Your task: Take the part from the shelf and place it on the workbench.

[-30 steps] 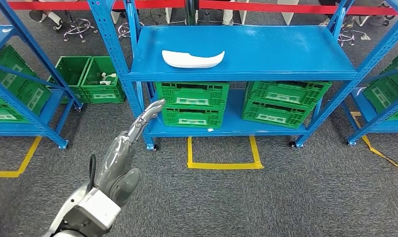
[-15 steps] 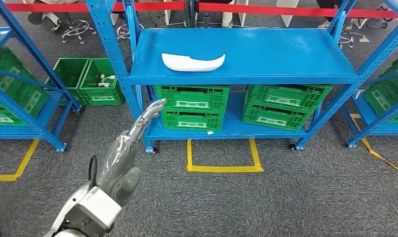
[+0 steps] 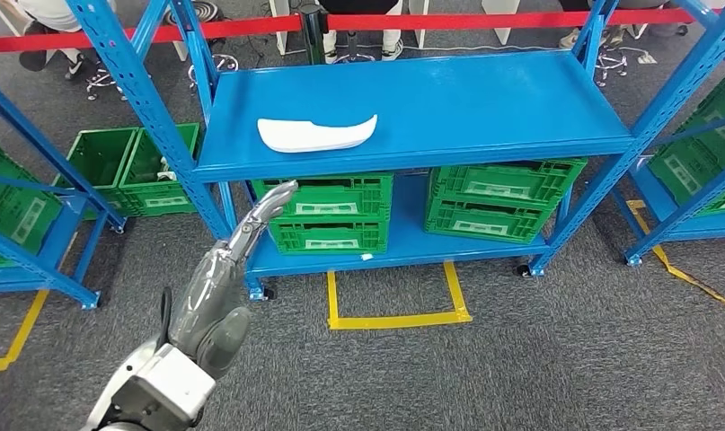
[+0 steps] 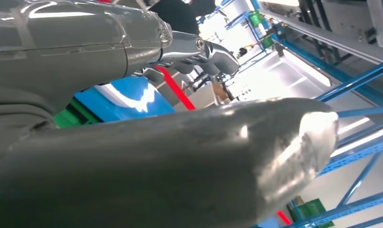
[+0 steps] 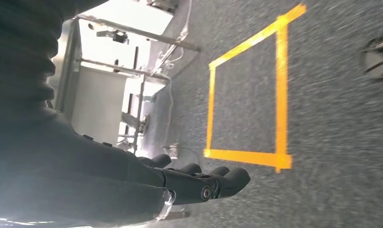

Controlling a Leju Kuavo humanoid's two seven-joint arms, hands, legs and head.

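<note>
Part [image 3: 315,134] on shelf [image 3: 484,108] top, left; crates [image 3: 327,214] below.

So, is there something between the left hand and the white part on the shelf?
Nothing visible blocks it. The white part lies alone on the blue shelf's top board, near the front edge. The left hand is raised in front of the shelf, above that board's level, holding nothing.

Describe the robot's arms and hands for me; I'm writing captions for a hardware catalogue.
The left arm is silver-grey with smooth, glossy shells, a white boxy segment near the body and a black cable loop beside it. The left robot hand has slim metallic silver fingers and, seen from the wrist, a thick grey thumb. The right robot hand has dark, jointed fingers with small round pins.
</note>
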